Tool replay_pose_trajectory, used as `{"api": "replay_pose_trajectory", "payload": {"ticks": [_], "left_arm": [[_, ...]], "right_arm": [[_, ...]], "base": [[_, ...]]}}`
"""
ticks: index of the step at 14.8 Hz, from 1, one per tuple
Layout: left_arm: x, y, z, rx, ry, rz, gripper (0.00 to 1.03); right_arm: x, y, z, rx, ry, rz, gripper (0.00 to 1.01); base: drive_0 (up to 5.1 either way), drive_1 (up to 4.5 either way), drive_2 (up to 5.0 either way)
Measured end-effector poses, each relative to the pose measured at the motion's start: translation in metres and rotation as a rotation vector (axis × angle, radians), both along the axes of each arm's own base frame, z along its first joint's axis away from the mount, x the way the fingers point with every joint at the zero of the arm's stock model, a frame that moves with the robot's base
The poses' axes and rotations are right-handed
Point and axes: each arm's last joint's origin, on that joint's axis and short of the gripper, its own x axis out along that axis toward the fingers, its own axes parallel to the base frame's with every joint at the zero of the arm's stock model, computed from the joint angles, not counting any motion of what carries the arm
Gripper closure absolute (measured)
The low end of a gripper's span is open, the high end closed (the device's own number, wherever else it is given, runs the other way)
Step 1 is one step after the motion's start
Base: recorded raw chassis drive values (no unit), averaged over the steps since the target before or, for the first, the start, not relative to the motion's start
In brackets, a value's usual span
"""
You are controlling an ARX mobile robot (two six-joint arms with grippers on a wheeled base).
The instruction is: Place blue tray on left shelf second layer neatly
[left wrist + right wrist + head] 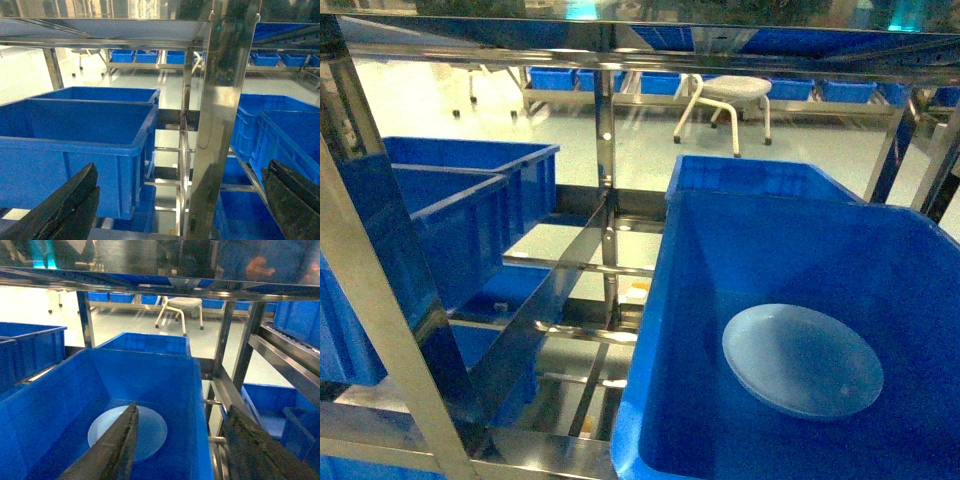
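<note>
We see the pale light-blue round shallow plastic tray (802, 360) lying flat on the floor of a deep dark-blue plastic crate (670, 330) on the right side of the head view, toward the crate's near right part, touching nothing but the crate bottom. A second dark-blue crate (760, 176) stands just behind it. Across the gap, the shiny stainless-steel left shelf tier (555, 280) with its mirror-like uprights and cross bars carries two more dark-blue crates (460, 215), one behind the other.

In the right wrist view our right pincer (180, 450) hangs above the crate with its dark fingers (117, 450) spread apart, the tray (150, 427) showing between and below them, not touched.

In the left wrist view our left pincer (175, 210) faces a steel upright (220, 115), its fingers (65, 210) wide apart and holding nothing, with a dark-blue crate (75, 150) just ahead on the left.

A white stool (725, 100) stands on the floor beyond the rack.
</note>
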Motion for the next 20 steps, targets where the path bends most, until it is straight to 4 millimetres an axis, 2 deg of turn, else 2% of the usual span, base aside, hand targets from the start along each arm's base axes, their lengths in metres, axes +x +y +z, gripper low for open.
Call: {"api": "replay_pose_trajectory", "payload": {"ticks": [4, 5, 20], "left_arm": [[0.0, 0.0, 0.0, 0.0, 0.0, 0.0, 0.05], [0.0, 0.0, 0.0, 0.0, 0.0, 0.0, 0.05], [0.0, 0.0, 0.0, 0.0, 0.0, 0.0, 0.05]], "right_arm": [[0.0, 0.0, 0.0, 0.0, 0.0, 0.0, 0.05], [0.0, 0.0, 0.0, 0.001, 0.0, 0.0, 0.02], [0.0, 0.0, 0.0, 0.002, 0.0, 0.0, 0.03]], "base": [[0.0, 0.0, 0.0], [0.0, 0.0, 0.0], [0.0, 0.0, 0.0]]}}
